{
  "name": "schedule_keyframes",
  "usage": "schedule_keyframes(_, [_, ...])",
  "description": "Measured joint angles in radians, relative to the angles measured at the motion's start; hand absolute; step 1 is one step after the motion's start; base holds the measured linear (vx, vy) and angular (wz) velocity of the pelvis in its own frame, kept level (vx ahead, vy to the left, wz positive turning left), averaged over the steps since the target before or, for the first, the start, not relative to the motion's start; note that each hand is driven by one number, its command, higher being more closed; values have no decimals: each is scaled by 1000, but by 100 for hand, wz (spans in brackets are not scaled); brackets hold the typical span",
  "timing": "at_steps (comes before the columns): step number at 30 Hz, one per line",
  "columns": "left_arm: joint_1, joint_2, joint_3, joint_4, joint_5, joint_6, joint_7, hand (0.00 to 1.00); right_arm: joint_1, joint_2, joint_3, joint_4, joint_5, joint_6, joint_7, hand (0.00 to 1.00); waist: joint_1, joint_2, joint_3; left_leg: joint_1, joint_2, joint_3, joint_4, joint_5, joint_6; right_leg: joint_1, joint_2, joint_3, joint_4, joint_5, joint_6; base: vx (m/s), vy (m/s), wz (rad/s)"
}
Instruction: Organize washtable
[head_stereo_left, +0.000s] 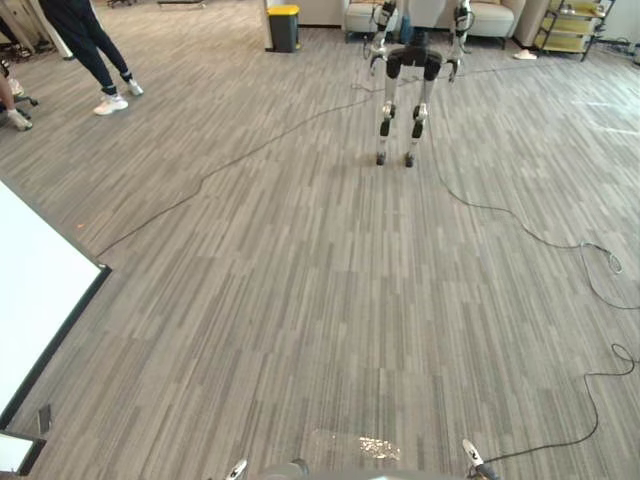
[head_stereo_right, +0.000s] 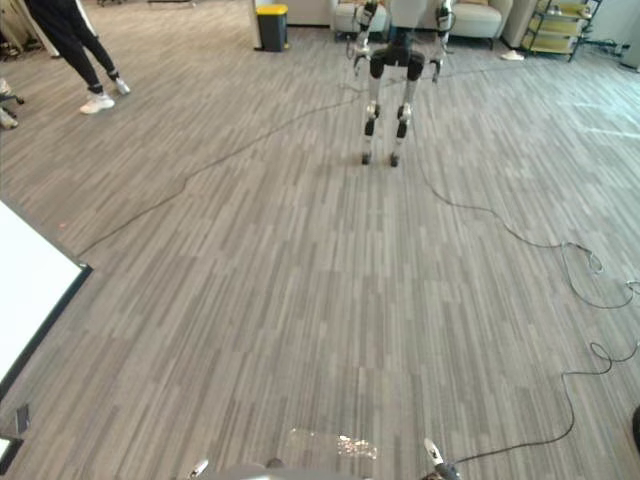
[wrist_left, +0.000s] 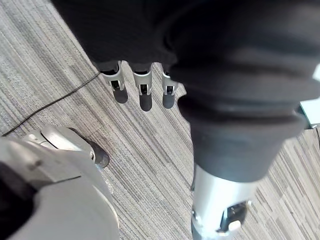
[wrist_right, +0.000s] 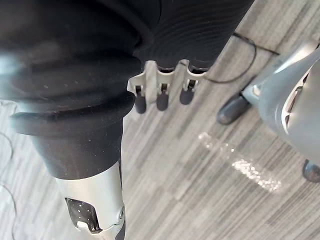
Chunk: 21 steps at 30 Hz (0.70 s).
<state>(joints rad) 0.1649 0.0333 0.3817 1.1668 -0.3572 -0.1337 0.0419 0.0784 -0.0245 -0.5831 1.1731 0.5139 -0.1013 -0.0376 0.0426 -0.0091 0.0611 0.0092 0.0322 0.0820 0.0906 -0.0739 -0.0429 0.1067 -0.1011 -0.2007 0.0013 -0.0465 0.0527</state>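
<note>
The left hand (wrist_left: 145, 95) and right hand (wrist_right: 161, 97) hang over the grey striped floor (head_stereo_left: 330, 300), fingers straight and loosely spread, holding nothing. A white worktop (head_stereo_left: 35, 290) with a dark edge lies well to the left of a standing humanoid robot (head_stereo_left: 405, 75) and nearer the camera. A yellow-lidded bin (head_stereo_left: 283, 27) stands left of that robot.

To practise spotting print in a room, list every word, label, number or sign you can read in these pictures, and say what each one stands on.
None: no text can be read in these pictures.
White panel on the floor: blank.
Bin with yellow lid: no legible print.
Shelf unit: anything on it is too small to read.
</note>
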Motion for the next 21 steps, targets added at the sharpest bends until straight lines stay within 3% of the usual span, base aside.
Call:
schedule_keyframes(4, [-10,15,-7,14,43,15,-26,0,3,-1,-49,40,-101,38,26,0,-1,-3,-1,5,-7,-2,-33,12,13,-11,-4,3,-3,-1,1,4,8,-1])
schedule_keyframes(8, [-11,31,-12,22,156,36,-68,0,15,3,-114,67,-215,75,55,0,-3,-9,-8,15,-18,-2,-98,47,14,-31,-11,8,-3,-11,17,-41,-8,-2])
schedule_keyframes(13, [-11,46,-29,42,205,41,-104,0,26,6,-114,70,-211,80,69,0,-6,-20,-15,41,-18,8,-132,55,10,-30,-8,25,-6,-11,18,-27,-7,-10])
schedule_keyframes(21, [-10,67,-62,52,265,40,-102,0,27,5,-69,70,-210,76,84,0,-9,-34,-27,67,-21,24,-158,56,12,-19,-7,36,-24,-8,21,25,-2,-7])
